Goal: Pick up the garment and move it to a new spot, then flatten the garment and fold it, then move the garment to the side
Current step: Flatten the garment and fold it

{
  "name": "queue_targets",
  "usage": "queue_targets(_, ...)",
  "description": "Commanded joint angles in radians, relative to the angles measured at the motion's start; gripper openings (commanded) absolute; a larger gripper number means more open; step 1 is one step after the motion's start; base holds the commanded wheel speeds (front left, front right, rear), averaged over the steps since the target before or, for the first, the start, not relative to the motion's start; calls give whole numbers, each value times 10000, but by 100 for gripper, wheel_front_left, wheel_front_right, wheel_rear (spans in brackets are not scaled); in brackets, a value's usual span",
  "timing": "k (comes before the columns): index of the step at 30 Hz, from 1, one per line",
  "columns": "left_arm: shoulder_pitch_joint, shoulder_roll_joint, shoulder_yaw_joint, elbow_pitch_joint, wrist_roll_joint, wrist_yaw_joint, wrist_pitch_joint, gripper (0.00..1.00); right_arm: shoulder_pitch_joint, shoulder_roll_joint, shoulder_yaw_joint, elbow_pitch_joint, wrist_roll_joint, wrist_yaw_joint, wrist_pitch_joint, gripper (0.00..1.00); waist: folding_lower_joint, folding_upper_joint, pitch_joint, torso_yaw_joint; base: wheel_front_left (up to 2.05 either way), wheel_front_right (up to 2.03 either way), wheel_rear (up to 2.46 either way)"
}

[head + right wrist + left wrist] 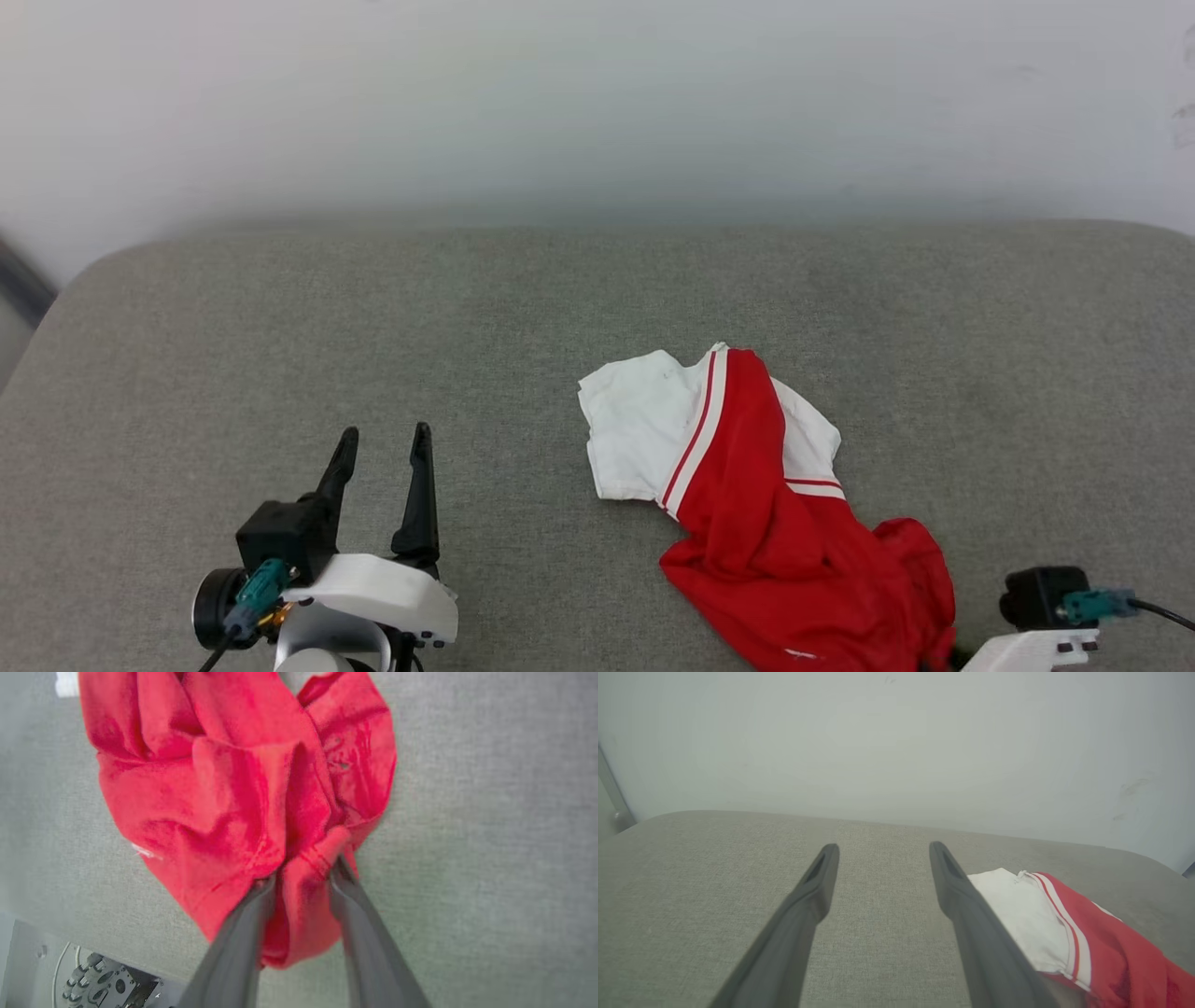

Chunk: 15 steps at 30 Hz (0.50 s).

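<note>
The garment, red with white sleeves and striped trim, lies crumpled on the grey cushion right of centre. Its white sleeve and red body show at the right of the left wrist view. My left gripper hovers open over bare cushion to the garment's left, nothing between its fingers. At the lower right the right wrist sits by the garment's near red end. In the right wrist view my right gripper has its fingers parted, with a red fold of the garment lying between them.
The grey fabric cushion spreads wide, with rounded far corners against a pale wall. Part of the robot's base with cables shows past the cushion's near edge.
</note>
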State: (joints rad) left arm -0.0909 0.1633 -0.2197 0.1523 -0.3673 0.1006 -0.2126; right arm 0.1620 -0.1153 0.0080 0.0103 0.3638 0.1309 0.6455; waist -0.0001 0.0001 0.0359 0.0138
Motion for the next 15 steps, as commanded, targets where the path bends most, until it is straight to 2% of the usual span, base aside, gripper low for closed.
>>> queue_targets(1,116,48,24,-1,-57,52,33,100,-70,54,-50,0,-140,-3,-376,100,1,-1,-34,-30,0,0,0)
queue_targets(8,195,56,-32,-79,-126,88,99,100,-751,324,-993,-80,-606,-3,-2871,100,1,-1,-149,55,0,0,0)
queue_targets(12,-76,73,-76,-182,-74,76,69,100,-1624,303,-1492,355,-761,-3,-3501,100,1,-1,76,212,0,0,0)
queue_targets(15,-305,19,-144,-290,-33,38,-1,100,-2517,117,-1674,913,-674,-3,-3486,100,1,-1,451,435,0,0,0)
